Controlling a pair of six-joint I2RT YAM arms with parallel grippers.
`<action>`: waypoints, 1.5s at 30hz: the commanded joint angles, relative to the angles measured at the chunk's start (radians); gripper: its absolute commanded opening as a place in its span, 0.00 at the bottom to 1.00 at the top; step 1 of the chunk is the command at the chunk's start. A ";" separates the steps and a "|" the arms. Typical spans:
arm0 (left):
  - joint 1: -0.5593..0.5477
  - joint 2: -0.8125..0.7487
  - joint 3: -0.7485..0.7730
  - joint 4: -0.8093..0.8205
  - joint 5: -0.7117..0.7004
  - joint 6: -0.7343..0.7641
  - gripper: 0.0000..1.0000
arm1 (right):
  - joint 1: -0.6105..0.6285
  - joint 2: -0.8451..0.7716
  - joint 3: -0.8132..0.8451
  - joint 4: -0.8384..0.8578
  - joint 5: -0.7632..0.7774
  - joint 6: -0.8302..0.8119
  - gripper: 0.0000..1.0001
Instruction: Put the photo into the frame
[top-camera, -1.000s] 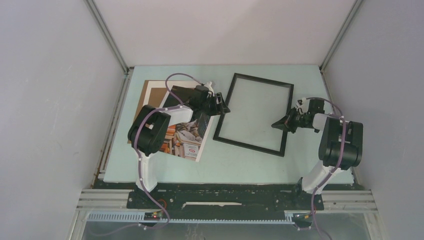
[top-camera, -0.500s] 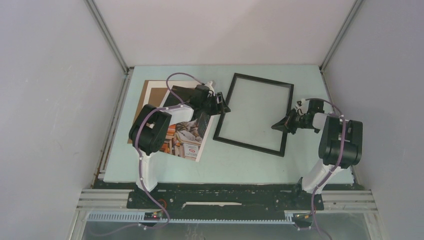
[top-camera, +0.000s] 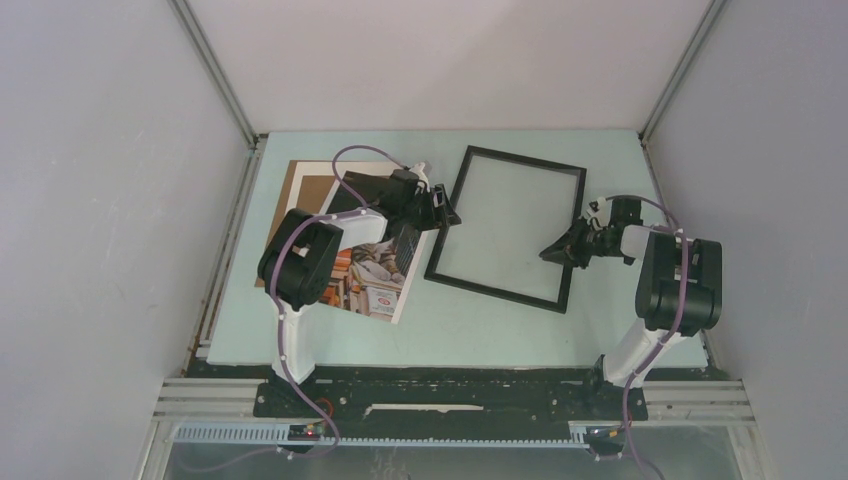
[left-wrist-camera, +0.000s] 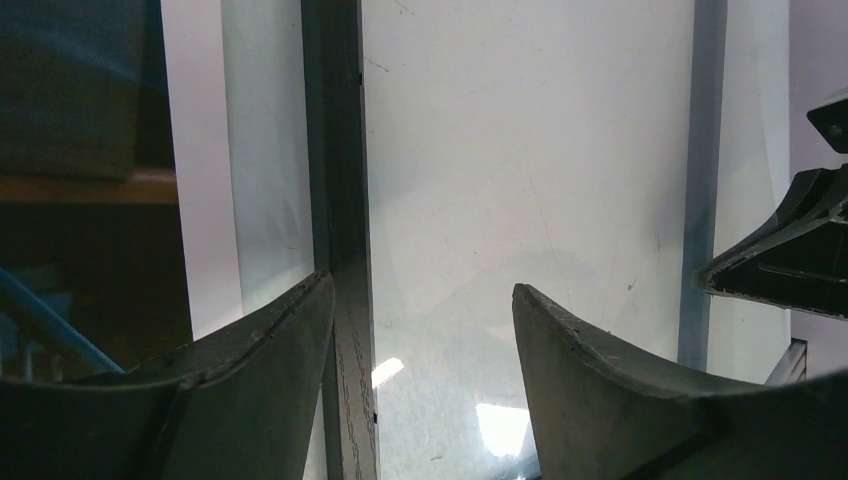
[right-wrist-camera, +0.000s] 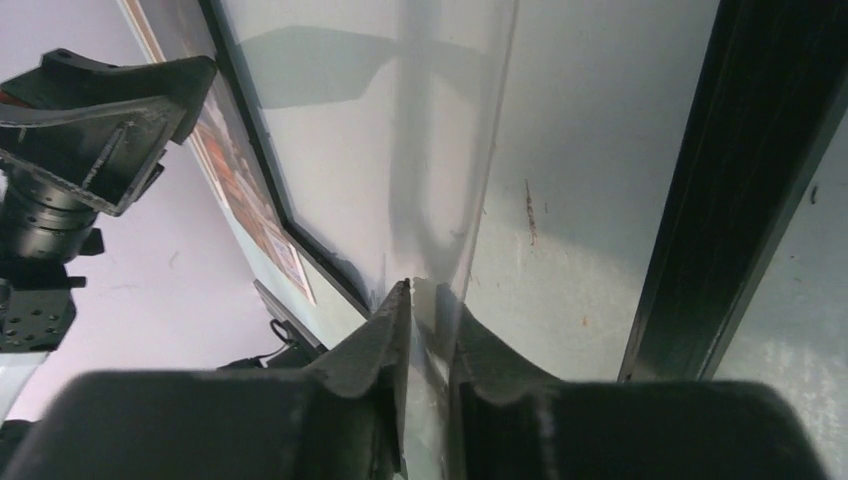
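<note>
The pale green table (top-camera: 480, 330) sits between grey walls. The left end effector (top-camera: 440, 210) hangs spread over the left rail of the frame (top-camera: 528, 158), and the photo (top-camera: 372, 290) lies just behind it, outside the frame. The right end effector (right-wrist-camera: 430, 290) has edged inward, and its jaws have parted a sliver around a thin pale sheet (right-wrist-camera: 450, 150). Whether it grips the sheet is unclear. It is likely letting go, which would leave the photo to be moved next.

So the frame (top-camera: 508, 225) under the left claw (left-wrist-camera: 422, 287): matt black edge, glossy clear pane. Claw's rough matt plastic, desk (top-camera: 480, 330) smooth and matt.
</note>
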 joint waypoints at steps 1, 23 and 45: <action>0.005 -0.008 0.054 0.012 0.020 -0.007 0.72 | 0.014 -0.037 0.039 -0.030 0.057 -0.008 0.30; 0.005 -0.140 -0.100 0.165 0.008 -0.001 0.72 | 0.119 -0.279 0.150 -0.446 0.777 -0.075 0.83; 0.003 -0.070 -0.034 0.072 -0.023 -0.034 0.73 | 0.229 -0.408 -0.132 -0.331 0.595 0.038 0.69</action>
